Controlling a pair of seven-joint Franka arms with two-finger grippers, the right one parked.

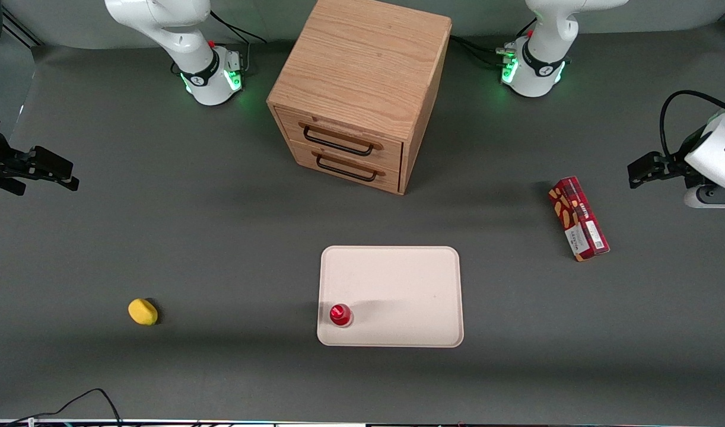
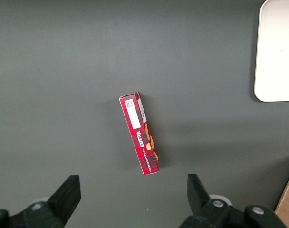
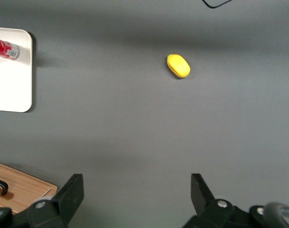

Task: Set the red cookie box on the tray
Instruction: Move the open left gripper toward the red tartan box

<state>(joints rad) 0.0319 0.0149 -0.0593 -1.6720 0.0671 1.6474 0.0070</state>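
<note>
The red cookie box point(image 1: 578, 218) lies flat on the grey table toward the working arm's end, well away from the tray point(image 1: 398, 279). The wrist view looks straight down on the cookie box point(image 2: 140, 135), with a corner of the tray point(image 2: 277, 52) at the frame's edge. My left gripper point(image 1: 638, 173) hovers above the table beside the box, a little farther from the front camera than it. In the wrist view the gripper point(image 2: 132, 183) is open, its dark fingers point(image 2: 68, 190) spread wide with only bare table between them, and the box lies just ahead of them.
A small red-topped bottle point(image 1: 340, 315) stands on the tray's near corner. A wooden two-drawer cabinet point(image 1: 356, 89) stands farther from the front camera than the tray. A yellow rounded object point(image 1: 143, 311) lies toward the parked arm's end.
</note>
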